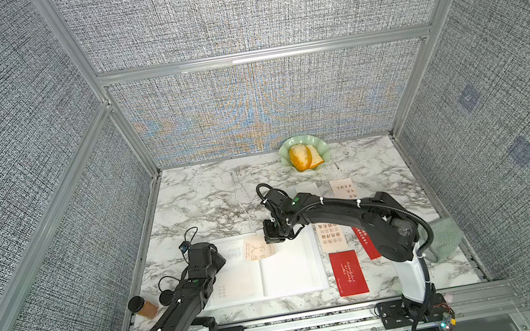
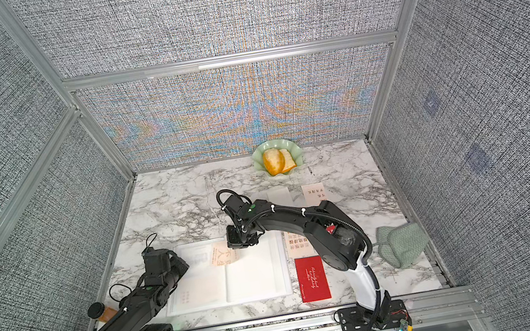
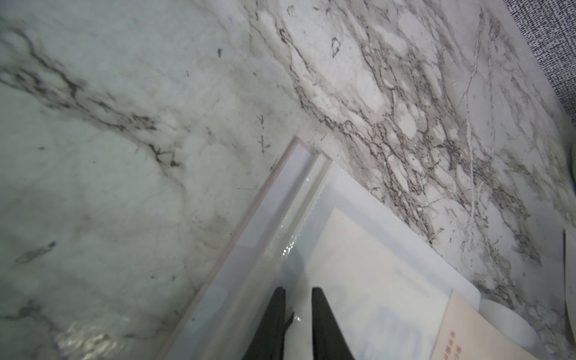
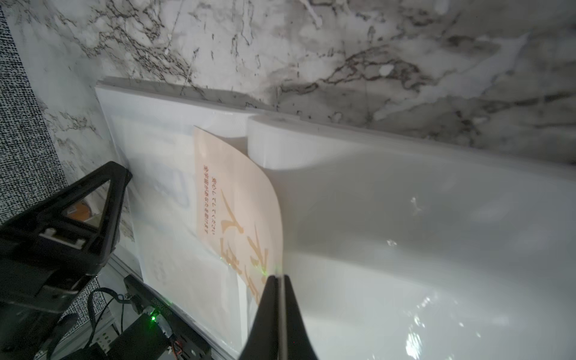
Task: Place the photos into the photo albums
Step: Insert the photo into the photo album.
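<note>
The photo album (image 1: 291,273) (image 2: 256,279) lies open near the table's front, white pages up. My right gripper (image 1: 271,243) (image 4: 279,276) is shut on a cream photo (image 1: 258,252) (image 4: 237,193) with red-brown characters. The photo curves down over the album's spine. My left gripper (image 1: 229,255) (image 3: 297,288) rests on the left page (image 3: 358,249), its fingers a narrow gap apart with nothing clearly between them. More photos lie to the right of the album: a cream one (image 1: 327,237), a red one (image 1: 349,272), a second red one (image 1: 363,240) partly under the arm, a white one (image 1: 307,190) and another cream one (image 1: 345,189).
A green scalloped dish (image 1: 324,149) with bread stands at the back wall. A dark-lidded jar (image 1: 142,306) stands at the front left. A green cloth (image 1: 448,238) is bunched at the right wall. Metal-framed walls enclose the marble table.
</note>
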### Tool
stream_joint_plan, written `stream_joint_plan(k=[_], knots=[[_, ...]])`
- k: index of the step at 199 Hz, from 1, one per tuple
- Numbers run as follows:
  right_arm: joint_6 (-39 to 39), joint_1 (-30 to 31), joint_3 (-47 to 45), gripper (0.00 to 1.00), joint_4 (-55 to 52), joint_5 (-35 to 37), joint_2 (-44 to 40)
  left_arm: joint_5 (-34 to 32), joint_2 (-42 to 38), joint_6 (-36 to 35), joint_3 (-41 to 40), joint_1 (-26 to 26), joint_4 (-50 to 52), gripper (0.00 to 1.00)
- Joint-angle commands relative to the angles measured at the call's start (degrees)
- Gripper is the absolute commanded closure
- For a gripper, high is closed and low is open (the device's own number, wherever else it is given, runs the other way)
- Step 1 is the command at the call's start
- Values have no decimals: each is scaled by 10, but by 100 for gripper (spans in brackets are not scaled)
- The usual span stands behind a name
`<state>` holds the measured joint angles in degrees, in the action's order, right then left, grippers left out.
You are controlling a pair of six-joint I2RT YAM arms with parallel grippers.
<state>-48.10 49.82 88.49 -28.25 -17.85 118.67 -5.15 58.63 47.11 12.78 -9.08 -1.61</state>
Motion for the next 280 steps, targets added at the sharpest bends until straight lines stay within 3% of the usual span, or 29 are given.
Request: stream_joint_plan(k=[1,92,113,133,214,280], knots=[[-12,1,27,100,29,-23,27,-3,3,-3,-2,2,45,80],[1,7,82,100,31,-68,84,-4,-2,-3,-2,1,48,80],[11,2,59,85,26,-54,62,-3,1,-4,-1,2,47,80],[15,-7,28,80,25,-45,38,-3,2,-4,-2,2,46,80],[19,-10,-24,76,17,-31,-5,-1,4,-5,-1,1,46,80],[22,2,39,76,1,-38,39,1,1,-8,1,1,46,80]])
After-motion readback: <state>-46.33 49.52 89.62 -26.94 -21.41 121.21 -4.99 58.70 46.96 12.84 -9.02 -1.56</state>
